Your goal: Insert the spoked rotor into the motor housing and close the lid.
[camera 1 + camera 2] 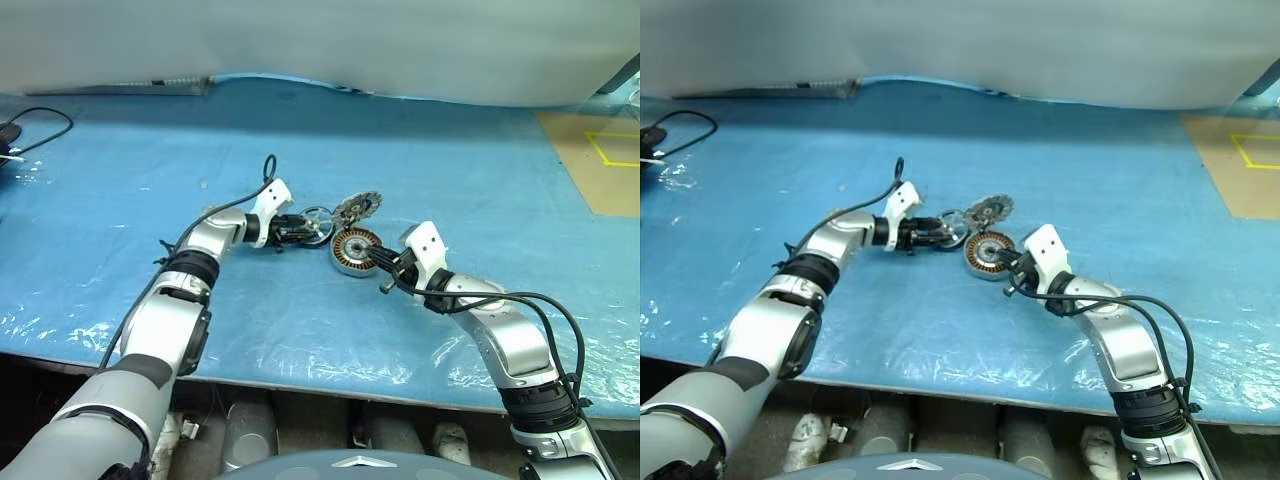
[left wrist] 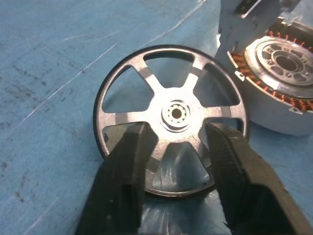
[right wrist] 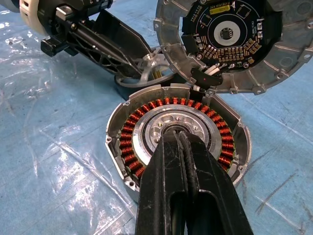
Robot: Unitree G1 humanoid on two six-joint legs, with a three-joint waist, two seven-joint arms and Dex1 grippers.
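I'm working on the blue plastic-covered table (image 1: 470, 150). All three motor parts sit bunched together mid-table, between my two arms.

Motor housing (image 3: 178, 134): lies flat, open side up, a ring of copper-orange windings around a silver hub with a dark centre. The lid (image 3: 222, 44) is hinged open at the housing's far edge and tilted up, so I see its inner face: dark circuit board, grey finned rim. Spoked rotor (image 2: 171, 120): flat on the table just beside the housing, on my left. Dark rim, six shiny silver spokes, a small hub with a ring of tiny holes.

Step in hand, as I read it: picking up the rotor. Insertion and lid closing are not yet done.

Left gripper (image 2: 178, 171): its two fingers (image 2: 129, 169) straddle the rotor's near edge with a gap between them, over the spokes. I can't tell whether they are clamped on it or just around it.

Right gripper (image 3: 183, 161): fingers pressed together, tip down in the housing's centre bore, apparently pinning the housing.

Next move, my judgement: get a firm pinch on the rotor, lift it clear and centre it over the hub. The right gripper has to leave the bore first, or the rotor can't seat. Lid swings down last.
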